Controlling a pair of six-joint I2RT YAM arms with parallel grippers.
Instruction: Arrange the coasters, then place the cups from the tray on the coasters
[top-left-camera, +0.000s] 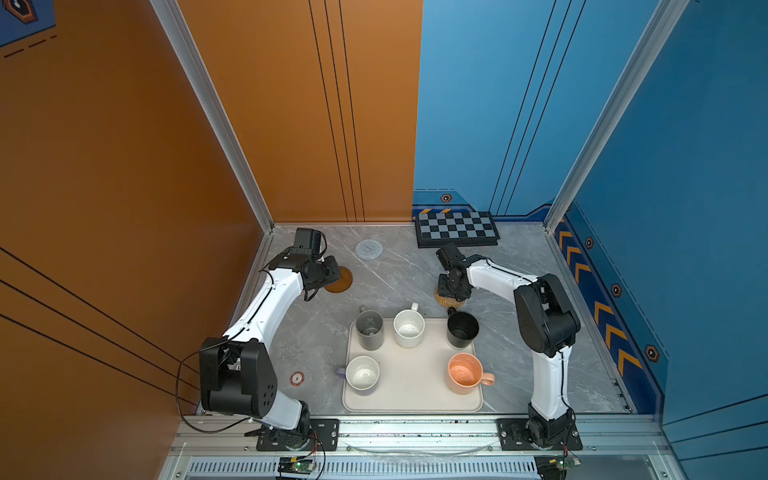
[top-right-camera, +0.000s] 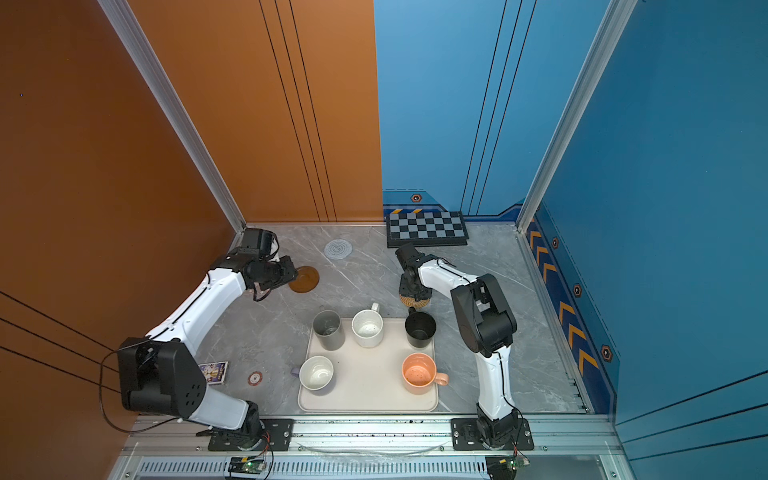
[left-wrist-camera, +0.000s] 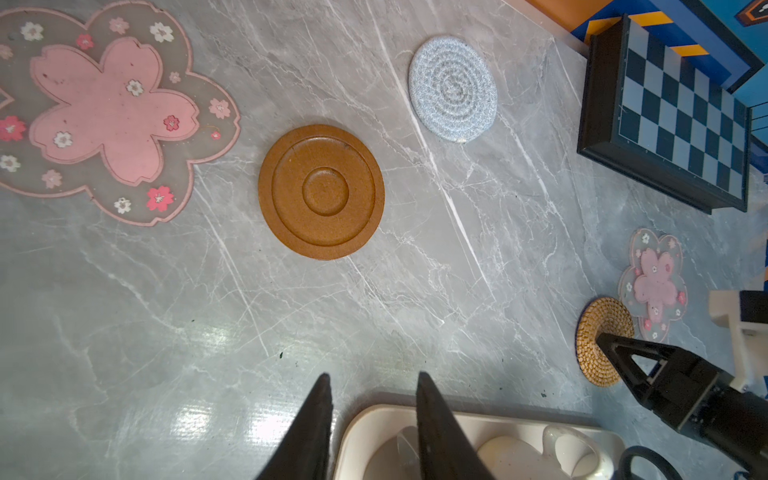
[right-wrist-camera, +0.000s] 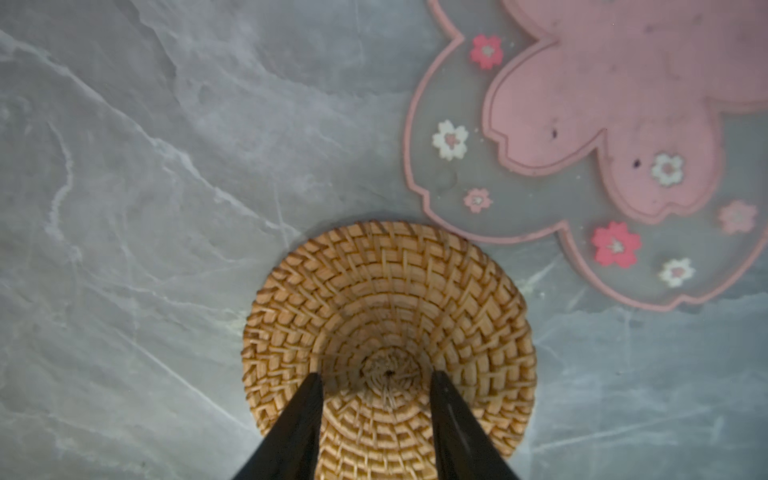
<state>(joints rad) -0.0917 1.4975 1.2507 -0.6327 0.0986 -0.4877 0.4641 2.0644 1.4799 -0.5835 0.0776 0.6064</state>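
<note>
In both top views the right arm (top-left-camera: 494, 274) hides most of the tan woven rattan coaster (top-left-camera: 439, 297)

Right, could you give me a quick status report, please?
Left gripper open, empty, above table. Right gripper partly closed, tips at rattan coaster centre. Five cups on tray. Pink flower coaster close beside rattan one.
</note>
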